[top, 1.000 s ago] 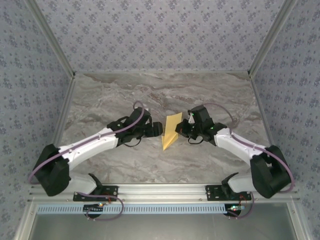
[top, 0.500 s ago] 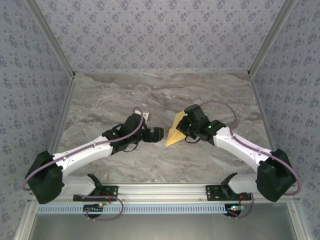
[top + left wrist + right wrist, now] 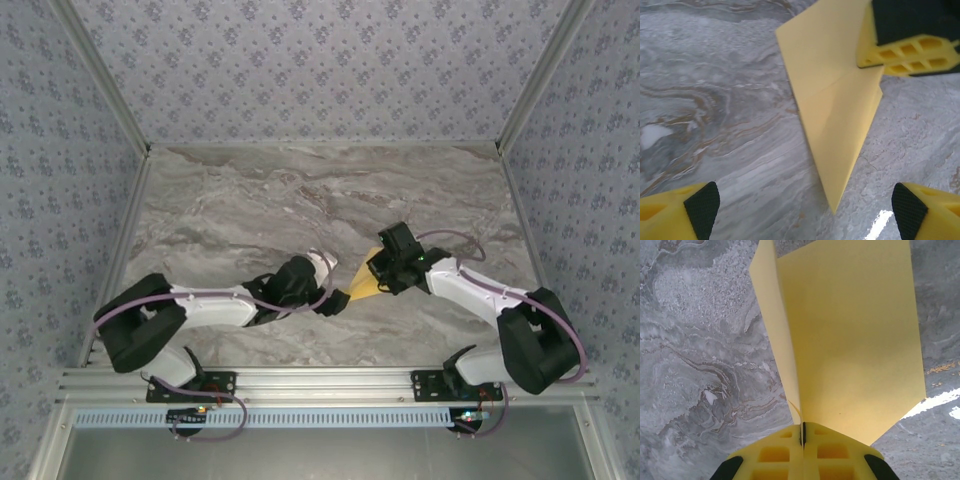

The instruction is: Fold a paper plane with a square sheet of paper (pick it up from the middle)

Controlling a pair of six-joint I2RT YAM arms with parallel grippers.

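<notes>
Grey marbled tabletop [image 3: 240, 200] stretches between walls covered in flowered wallpaper [image 3: 320, 70]. Slightly right of the table's middle, toward the near edge, is the yellow-orange paper [image 3: 358, 288], folded into a long pointed shape with a crease down its length. The left wrist view shows the paper [image 3: 835, 115] narrowing to a sharp tip that points at that camera. In the right wrist view the paper [image 3: 850, 340] spreads out as one wide panel, with a narrower flap standing edge-on to its left. The right gripper [image 3: 383, 272] is clamped tight on the wide end of the paper, its yellow fingers [image 3: 790, 452] pressed together on the fold. The left gripper [image 3: 330, 300] sits just beside the tip with its jaws spread wide and nothing between them.
</notes>
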